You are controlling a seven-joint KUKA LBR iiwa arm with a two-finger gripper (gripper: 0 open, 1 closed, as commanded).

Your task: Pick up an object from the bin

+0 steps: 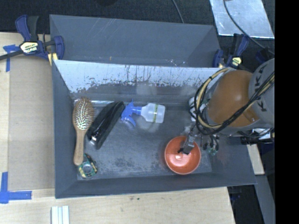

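Note:
My gripper (190, 143) is low at the right of the bin floor, directly over a round orange-red cup-like thing (180, 158), and its dark tip reaches into the top of that thing. The arm's brown cover is to the upper right of the gripper. A clear spray bottle with a blue trigger head (144, 113) lies on its side to the upper left of the gripper.
A black stapler (105, 123) lies slanted left of the bottle. A wooden hairbrush (81, 125) lies along the left wall, with a small green and yellow round item (87, 169) at its handle end. The bin's right wall is close beside the arm.

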